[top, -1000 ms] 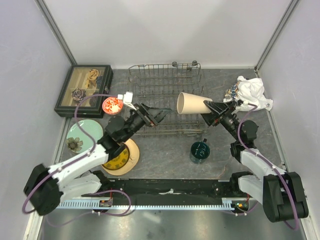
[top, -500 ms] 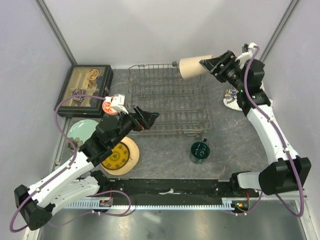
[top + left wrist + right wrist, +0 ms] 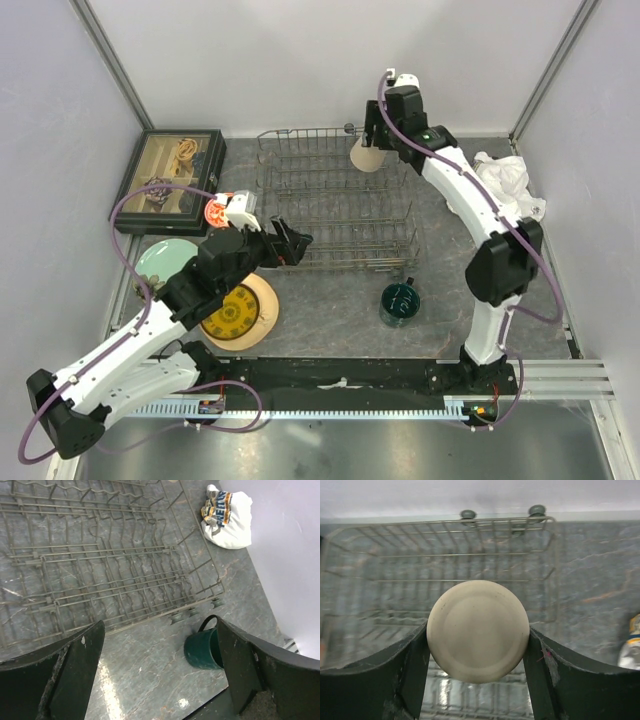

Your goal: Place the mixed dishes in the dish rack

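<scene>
While the right gripper (image 3: 478, 650) clamped the plain round beige cup (image 3: 478, 622) over the dish rack (image 3: 330, 215), the left gripper (image 3: 159, 626) gaped empty, and the print on the white cloth bundle (image 3: 227, 520) was unreadable.

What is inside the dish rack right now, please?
No dish shows among the dish rack prongs. The right gripper holds the beige cup over its far end, hiding wires beneath; the left gripper covers its near-left edge.

A dark box (image 3: 168, 180) with a glass lid sits at the far left corner of the grey table (image 3: 330, 315). It has small tan and dark things inside. A crumpled white cloth (image 3: 508, 182) with some yellow and blue on it lies at the table's far right side.
</scene>
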Motion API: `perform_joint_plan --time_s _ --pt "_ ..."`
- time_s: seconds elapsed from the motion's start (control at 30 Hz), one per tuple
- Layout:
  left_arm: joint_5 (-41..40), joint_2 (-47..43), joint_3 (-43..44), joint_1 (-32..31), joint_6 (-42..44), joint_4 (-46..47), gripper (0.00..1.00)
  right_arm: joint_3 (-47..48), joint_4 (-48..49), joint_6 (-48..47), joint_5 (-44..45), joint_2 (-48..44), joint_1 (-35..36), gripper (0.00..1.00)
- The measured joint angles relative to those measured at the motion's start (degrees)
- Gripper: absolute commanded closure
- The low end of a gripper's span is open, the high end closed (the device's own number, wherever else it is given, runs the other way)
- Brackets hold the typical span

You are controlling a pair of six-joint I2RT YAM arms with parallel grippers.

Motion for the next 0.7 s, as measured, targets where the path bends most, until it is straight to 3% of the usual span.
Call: perform_joint_plan --time_s 0.27,0.7 --pt "-3.4 -3.2 1.0 0.0 2.1 -5.4 0.01 12.5 -2.9 -7.7 11.8 11.4 2.7 1.0" --pt "-11.2 -6.2 5.3 0.0 6.2 -12.2 0.01 14.7 -3.2 -10.3 15.3 17.1 2.7 1.0"
